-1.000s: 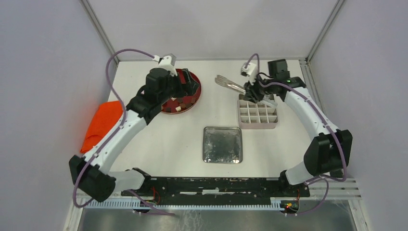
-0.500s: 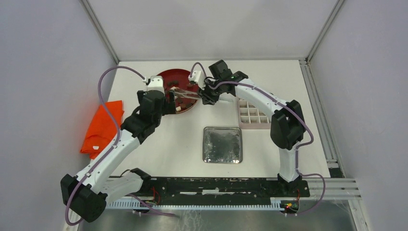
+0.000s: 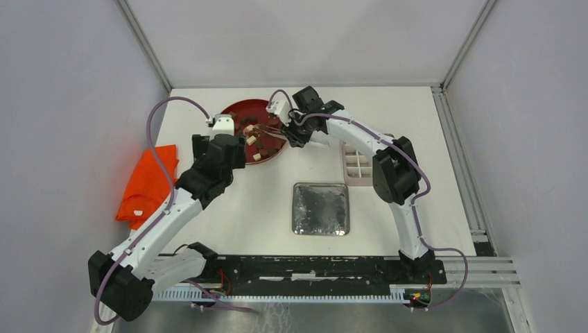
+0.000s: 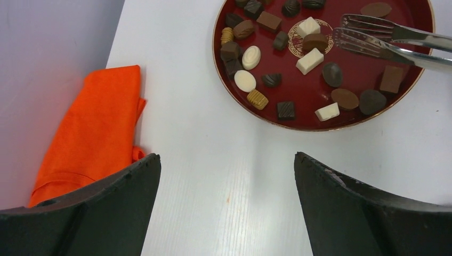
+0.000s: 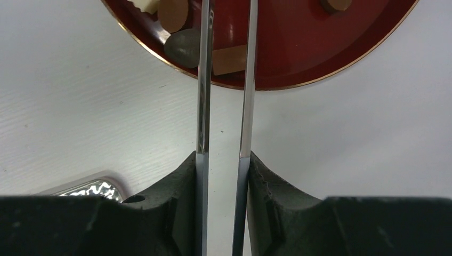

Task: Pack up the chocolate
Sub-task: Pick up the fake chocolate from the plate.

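Many small pieces of chocolate, dark brown, light brown and cream-white, lie on the round dark-red plate at the back left. My right gripper is shut on metal tongs. The tongs reach over the plate from the right, their tips slightly apart above the pieces with nothing seen between them. My left gripper is open and holds nothing. It hangs over bare table just in front of the plate, between plate and orange cloth.
An orange cloth lies at the left table edge. The pale box with grid compartments stands right of centre, partly behind my right arm. A shiny square tray lies mid-table, in front of box and plate.
My right arm has swung the tongs from the box leftward over the plate. My left gripper has drawn back off the plate toward me and stayed wide open.
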Tool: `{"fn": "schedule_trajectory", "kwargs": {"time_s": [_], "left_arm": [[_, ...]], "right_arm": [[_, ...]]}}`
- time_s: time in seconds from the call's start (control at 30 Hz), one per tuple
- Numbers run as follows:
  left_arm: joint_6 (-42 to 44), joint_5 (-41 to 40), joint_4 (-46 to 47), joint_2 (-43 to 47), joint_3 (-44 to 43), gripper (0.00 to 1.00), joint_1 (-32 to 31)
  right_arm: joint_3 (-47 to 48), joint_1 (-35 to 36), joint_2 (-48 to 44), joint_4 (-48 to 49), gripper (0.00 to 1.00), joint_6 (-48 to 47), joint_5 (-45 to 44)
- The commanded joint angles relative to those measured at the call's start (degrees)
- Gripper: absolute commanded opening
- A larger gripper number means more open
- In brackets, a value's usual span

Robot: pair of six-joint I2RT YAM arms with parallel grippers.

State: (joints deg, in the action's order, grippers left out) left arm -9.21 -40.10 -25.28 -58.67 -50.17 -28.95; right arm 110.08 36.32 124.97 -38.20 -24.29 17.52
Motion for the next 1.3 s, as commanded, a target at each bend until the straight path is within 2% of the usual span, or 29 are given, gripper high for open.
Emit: {"fn": "schedule_trajectory", "kwargs": {"time_s": [0.0,0.3,1.27], "left_arm": [[5.17,-4.50,0.84,2.04,1.32,0.99,0.20],[5.13,-3.16,1.28,-1.21,2.19,0.98,0.27],[5.35,0.36,1.77,-2.85,2.10,0.98,1.83]], "right_arm": [[4.74,0.16,2.03,1.87,0.38,-0.66,-3.50],[6.43,0.05,5.03,2.95,0.39,-1.51,-2.60],[11.11,-0.41,11.69,4.35,0.44,-1.11,2.31]]}}
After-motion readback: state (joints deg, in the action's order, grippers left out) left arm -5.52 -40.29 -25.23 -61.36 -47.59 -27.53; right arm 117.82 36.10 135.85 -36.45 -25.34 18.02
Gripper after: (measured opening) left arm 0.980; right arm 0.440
